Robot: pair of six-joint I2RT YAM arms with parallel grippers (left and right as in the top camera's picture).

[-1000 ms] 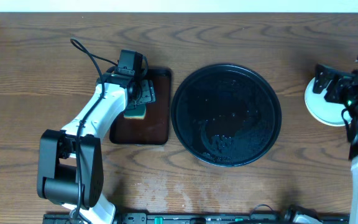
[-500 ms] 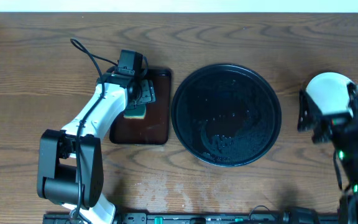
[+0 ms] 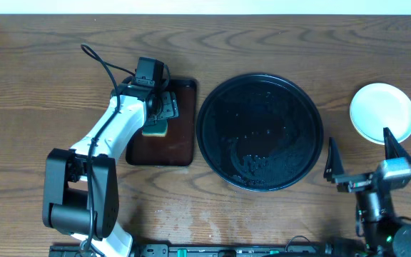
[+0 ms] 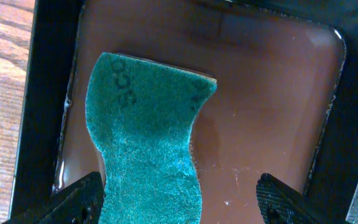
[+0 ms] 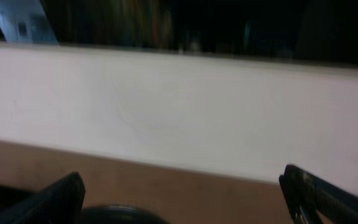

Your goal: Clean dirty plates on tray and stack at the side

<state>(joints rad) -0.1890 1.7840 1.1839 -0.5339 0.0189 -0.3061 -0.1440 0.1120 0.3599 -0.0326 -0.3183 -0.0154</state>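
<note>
Listing hazards.

Plates: on the bare surface right of the black tray, clear of it; their number is hidden from above.

Right fingers: spread wide, empty, near the plates. A careless swing could knock them.

Left fingers: wide apart, straddling the green sponge on the brown tray, gripping nothing. Lifting off-centre could snag it.

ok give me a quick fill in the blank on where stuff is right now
1. The green sponge lies on the ___ rectangular tray.
2. The round black tray holds ___ plates.
3. The right gripper, near the white plate, stands ___ and empty.
Missing words: brown; no; open.
</note>
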